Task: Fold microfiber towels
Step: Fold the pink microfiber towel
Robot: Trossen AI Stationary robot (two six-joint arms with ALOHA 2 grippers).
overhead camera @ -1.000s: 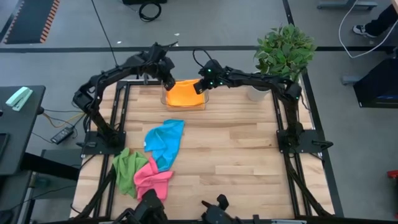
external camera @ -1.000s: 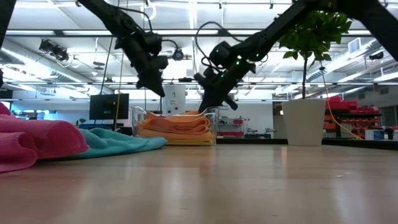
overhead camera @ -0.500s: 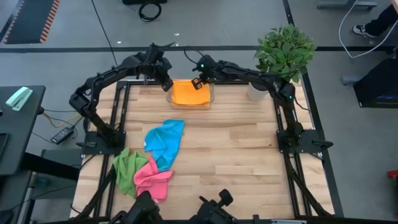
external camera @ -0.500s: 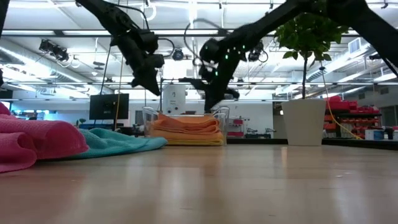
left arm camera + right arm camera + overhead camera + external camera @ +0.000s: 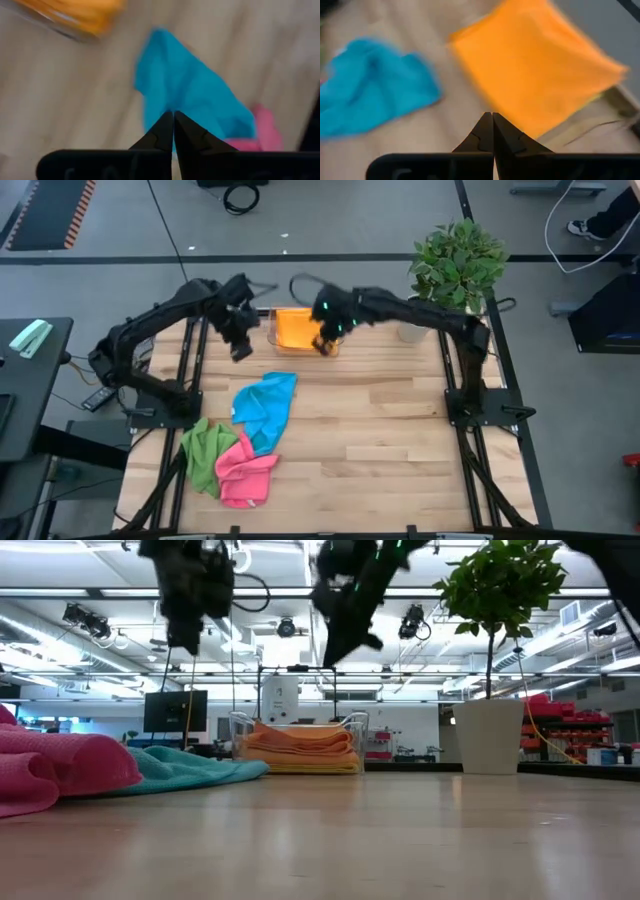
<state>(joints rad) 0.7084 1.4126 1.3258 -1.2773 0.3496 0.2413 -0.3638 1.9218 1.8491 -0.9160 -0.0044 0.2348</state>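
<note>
Both grippers' fingers are pressed together, empty: left gripper [image 5: 241, 352], right gripper [image 5: 325, 345]. I'm eyeing the blue towel [image 5: 264, 408] at six o'clock; closed fingers risk just shoving it.

Two dark, near-black six-joint arms of slim tubular links and bulkier joint housings, each mounted on a black bracket base at a side rail of the black frame. Thin black cables loop from the wrist sections; small green lights glow on the right arm's wrist. Left gripper [image 5: 173, 131] and right gripper [image 5: 492, 132]: matte black fingers tapering to points, on a broad rounded black body.
</note>
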